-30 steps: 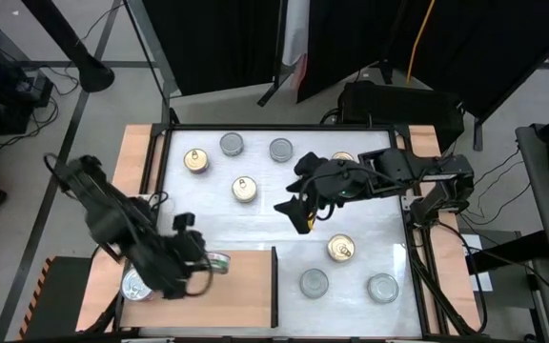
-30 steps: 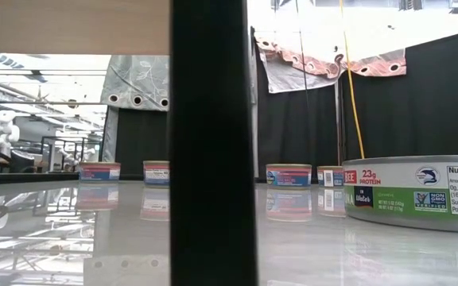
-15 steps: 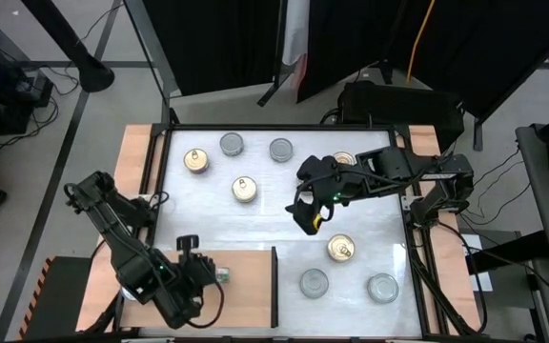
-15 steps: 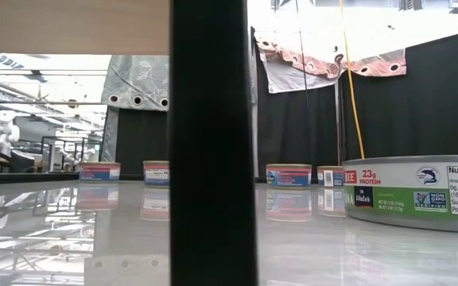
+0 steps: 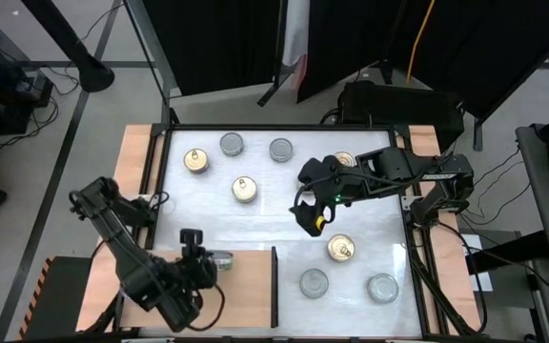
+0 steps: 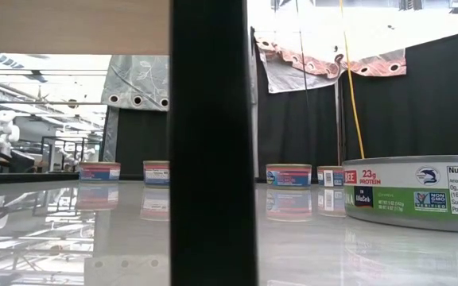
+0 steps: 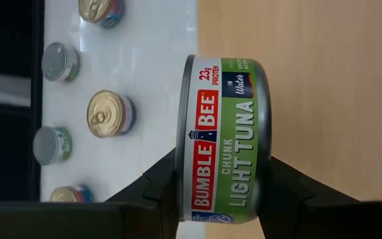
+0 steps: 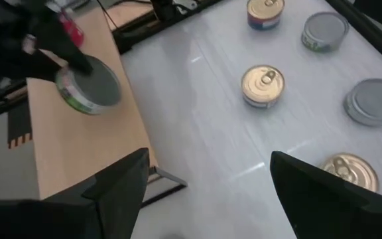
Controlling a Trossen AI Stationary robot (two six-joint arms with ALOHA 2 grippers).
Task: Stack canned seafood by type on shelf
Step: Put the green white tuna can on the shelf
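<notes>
On the white desk (image 5: 255, 219) sit scattered tins. My left hand (image 7: 221, 192) grasps a green-labelled tuna can (image 7: 225, 139) over the wooden shelf (image 5: 246, 286). My right hand (image 5: 315, 221) hangs released, empty, above mid-desk.

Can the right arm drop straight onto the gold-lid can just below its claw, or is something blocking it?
Probably yes. The right claw hangs open over bare white tabletop, and the gold-lid can sits alone just beyond it, lid up, with clear space around it. The left claw is far off, holding a tuna can over the shelf.
</notes>
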